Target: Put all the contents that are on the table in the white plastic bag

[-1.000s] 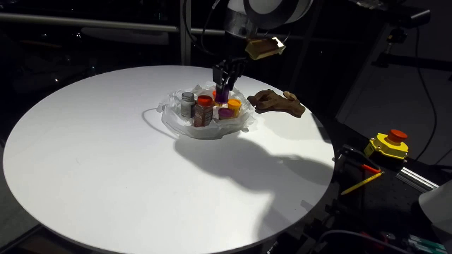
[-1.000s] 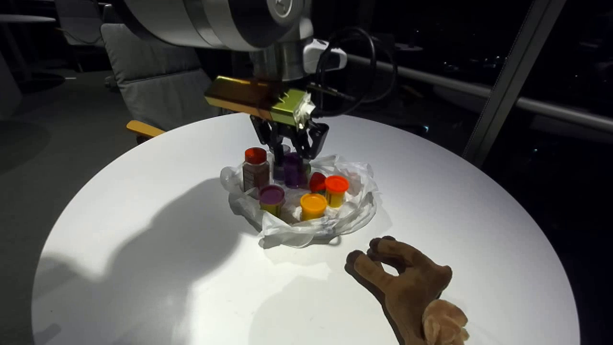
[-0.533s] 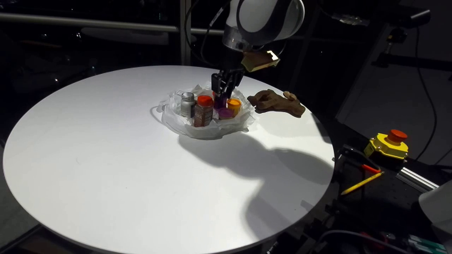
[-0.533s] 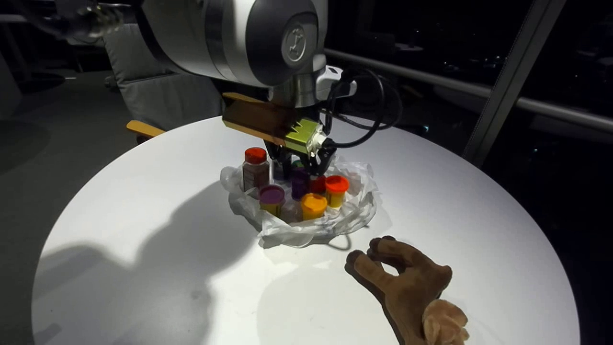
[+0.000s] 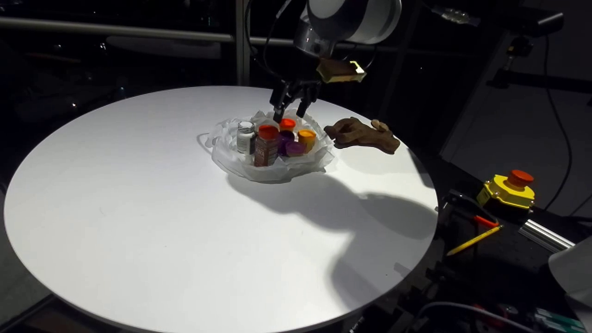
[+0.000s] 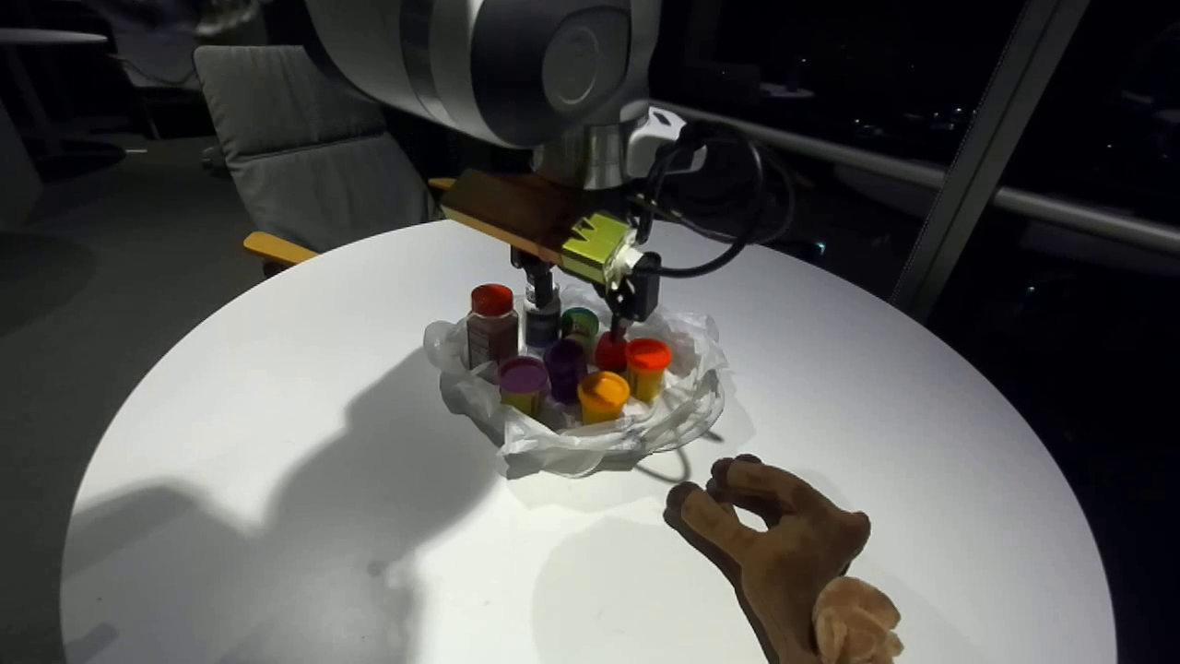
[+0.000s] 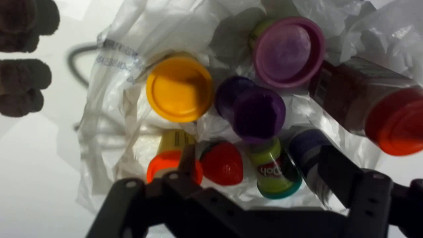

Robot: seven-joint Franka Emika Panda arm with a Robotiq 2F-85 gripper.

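Note:
The white plastic bag lies spread on the round white table, its edges crumpled up around several items. Among these stands a dark purple cup, near the bag's middle. Around it in the wrist view are tubs with a yellow lid, a pinkish-purple lid and an orange lid. A green tub, a red strawberry, a red-capped jar and a grey-white bottle are also inside. Over them my gripper hangs open, nothing between its fingers.
On the table beside the bag rests a brown hand-shaped object. A looped shadow of my cable falls on the tabletop. Off the table stand a grey chair and a yellow box with a red button.
The gripper, earlier shut on the purple cup, has come down into the bag, opened, and risen a little. The cup now stands in the bag among the tubs.

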